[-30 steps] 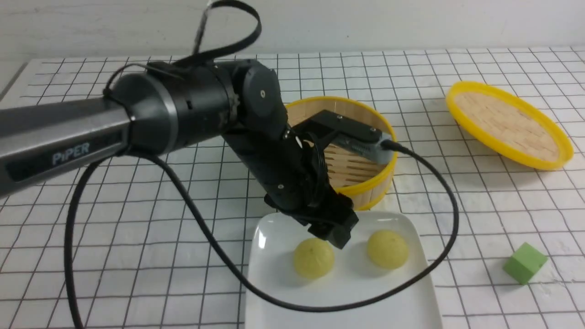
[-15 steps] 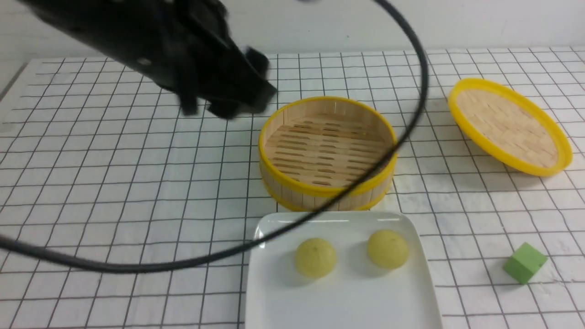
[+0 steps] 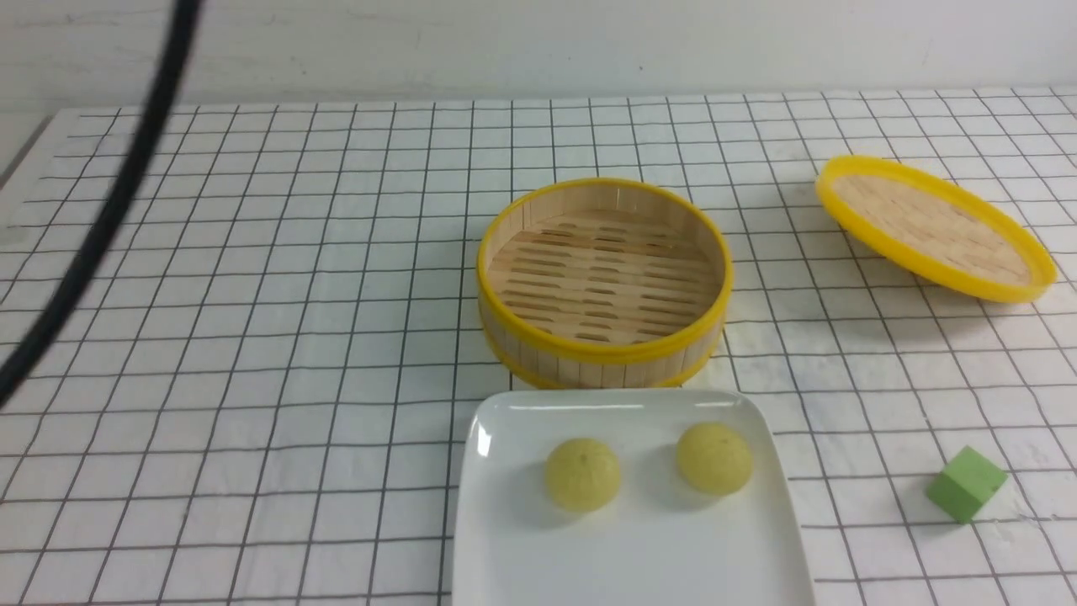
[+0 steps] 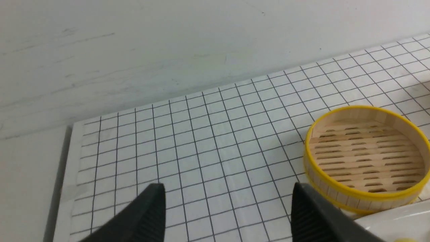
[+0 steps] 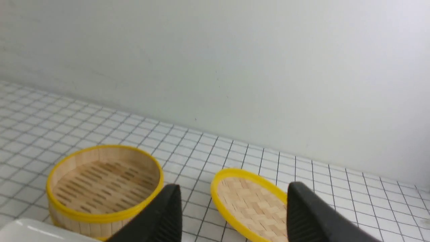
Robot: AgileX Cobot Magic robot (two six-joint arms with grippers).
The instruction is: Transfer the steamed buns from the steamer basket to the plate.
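Cable: a black cable [image 3: 112,210] hangs across the left edge of the table [image 3: 252,337]. If you bring that arm back low, it could drag over the plate.
Left gripper: the left gripper [image 4: 228,201] has its jaws spread wide with nothing between them, raised over the table's left half.
Left half: bare grid cloth runs from the left edge to the basket. This is your widest room, so retreat this way.
Steamer basket: the steamer basket [image 3: 589,370] sits mid-table, empty down to its slats, its wall just beside the plate's far edge.
Plate: the plate [image 3: 631,555] lies at the near edge, and its near side runs out of the front view.
Buns: the left bun [image 3: 581,474] and the right bun [image 3: 713,457] sit dimple-up on the plate's far half, apart from each other. The transfer looks complete.
Risk: the plate is glossy and the buns are round, so a nudge from a finger or the cable could roll one off.
Right gripper: the right gripper [image 5: 231,201] is only partly open and empty, held high on the right side.
Lid: the lid [image 3: 934,227] is near the right edge and looks tilted, so you have little room to pass there.
Green cube: the green cube [image 3: 966,484] is by the near right corner, clear of the plate.
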